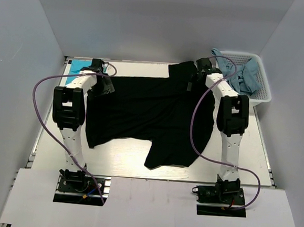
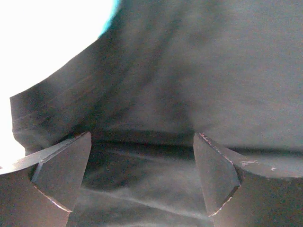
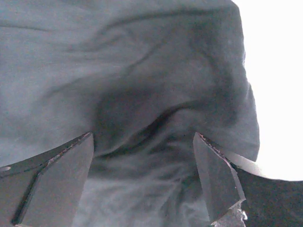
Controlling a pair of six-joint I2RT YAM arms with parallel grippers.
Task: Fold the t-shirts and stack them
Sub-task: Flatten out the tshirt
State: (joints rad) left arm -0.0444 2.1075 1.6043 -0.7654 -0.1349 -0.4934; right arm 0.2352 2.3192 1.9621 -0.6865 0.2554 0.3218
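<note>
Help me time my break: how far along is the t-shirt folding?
Early. Possibly done: a teal t-shirt at the far-left corner. In hand: the black t-shirt lies spread, unfolded, left end effector and right end effector open over it. Left: greyish-blue t-shirts in the basket.

Black t-shirt spread, seemingly unheld.
</note>
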